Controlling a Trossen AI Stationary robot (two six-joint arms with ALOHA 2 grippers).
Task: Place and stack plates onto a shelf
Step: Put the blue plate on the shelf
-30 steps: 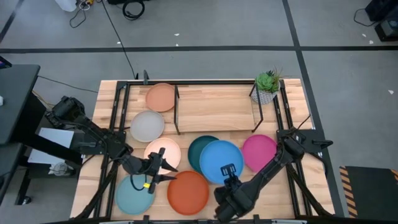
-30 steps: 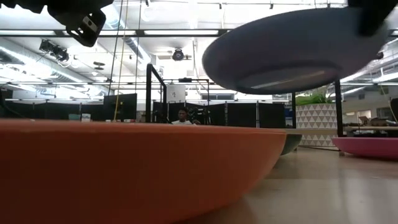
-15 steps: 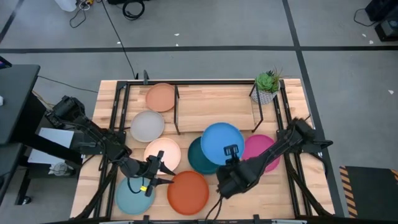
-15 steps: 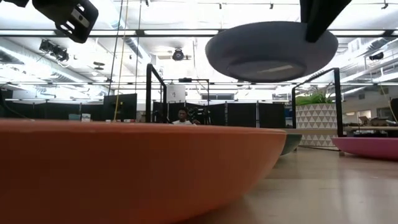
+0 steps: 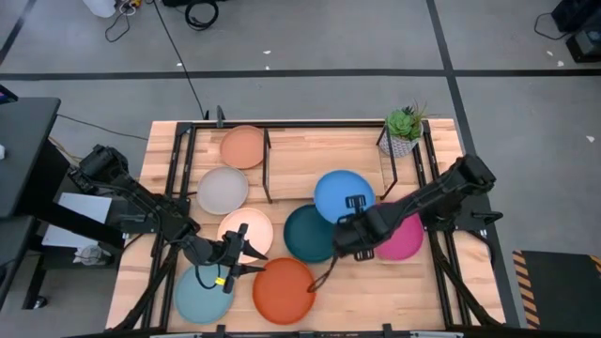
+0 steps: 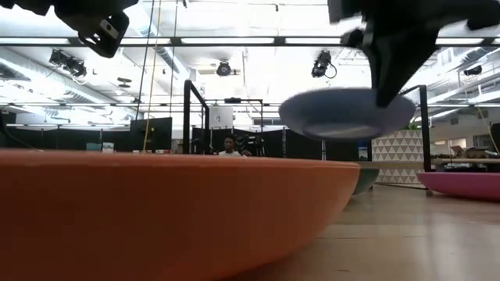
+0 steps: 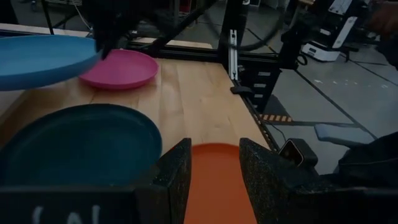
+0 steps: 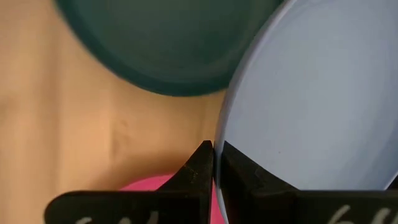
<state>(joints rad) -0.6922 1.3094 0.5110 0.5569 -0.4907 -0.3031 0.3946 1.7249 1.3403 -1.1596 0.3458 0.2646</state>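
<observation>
Above the worktop (image 5: 310, 164), the right arm's fingers (image 5: 356, 203) pinch the rim of the bright blue plate (image 5: 344, 195), held over the shelf's (image 5: 324, 160) front edge. Seven more plates lie below: peach (image 5: 243, 146), grey (image 5: 223, 191), cream (image 5: 245, 233), dark teal (image 5: 310, 233), magenta (image 5: 402, 238), light aqua (image 5: 199, 294), orange (image 5: 283, 290). Left fingers (image 5: 242, 253) hang spread, empty. One potted plant (image 5: 404, 130) stands beyond.

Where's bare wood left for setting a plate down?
Free: the shelf top between the peach plate and the potted plant. Crowded: the front, where the cream plate, dark teal plate, orange plate and light aqua plate sit close together, with the magenta plate at right.
</observation>
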